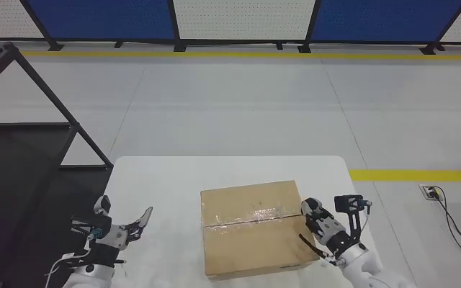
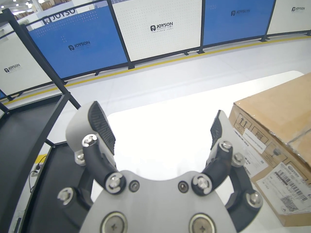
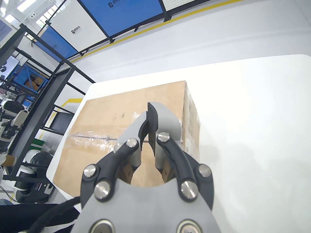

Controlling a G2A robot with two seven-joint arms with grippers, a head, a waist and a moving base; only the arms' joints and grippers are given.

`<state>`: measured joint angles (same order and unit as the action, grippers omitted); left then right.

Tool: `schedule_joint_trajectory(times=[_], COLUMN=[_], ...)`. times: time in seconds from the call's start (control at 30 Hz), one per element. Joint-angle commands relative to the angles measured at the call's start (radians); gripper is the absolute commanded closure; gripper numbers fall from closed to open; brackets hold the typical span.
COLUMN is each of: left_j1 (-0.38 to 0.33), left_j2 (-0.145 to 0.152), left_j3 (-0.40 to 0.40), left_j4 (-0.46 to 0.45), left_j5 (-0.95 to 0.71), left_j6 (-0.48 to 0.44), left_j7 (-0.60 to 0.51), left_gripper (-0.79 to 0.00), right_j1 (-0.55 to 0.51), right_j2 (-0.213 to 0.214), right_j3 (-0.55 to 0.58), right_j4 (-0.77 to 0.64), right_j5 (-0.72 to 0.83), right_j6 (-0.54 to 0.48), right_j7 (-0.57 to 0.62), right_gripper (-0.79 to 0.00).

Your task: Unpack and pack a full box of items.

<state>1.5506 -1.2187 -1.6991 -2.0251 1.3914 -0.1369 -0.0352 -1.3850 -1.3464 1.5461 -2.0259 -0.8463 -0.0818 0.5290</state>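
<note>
A closed brown cardboard box (image 1: pixel 252 227) sits on a white table (image 1: pixel 166 187), toward the robot's near edge and a little right of the middle. Its top flaps meet in a seam that runs across the lid, sealed with a wrinkled strip of clear tape (image 1: pixel 252 214) that shines in the light. A small handwritten mark (image 3: pixel 117 116) is on the lid beyond the seam. The side that faces the left arm carries white shipping labels (image 2: pixel 284 187) with barcodes, plus printed handling symbols. The left gripper (image 1: pixel 126 210) hangs over bare table well to the left of the box, its two fingers spread wide with nothing between them. The right gripper (image 3: pixel 148 112) is at the box's right edge, above the lid, its ribbed pads pressed together and holding nothing.
</note>
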Motion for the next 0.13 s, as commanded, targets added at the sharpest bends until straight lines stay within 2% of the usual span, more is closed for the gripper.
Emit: schedule_joint_trajectory(times=[0.0,0.1], left_j1=[0.000,0.000], left_j2=[0.000,0.000], left_j3=[0.000,0.000], left_j4=[0.000,0.000], left_j5=[0.000,0.007], left_j6=[0.000,0.000], left_j7=[0.000,-0.001], left_gripper=[-0.785,-0.785], right_j1=[0.000,0.000], right_j2=[0.000,0.000], right_j3=[0.000,-0.001], right_j4=[0.000,0.000], right_j5=[0.000,0.000], right_j6=[0.000,-0.001], right_j7=[0.000,0.000], right_gripper=[-0.110,-0.316])
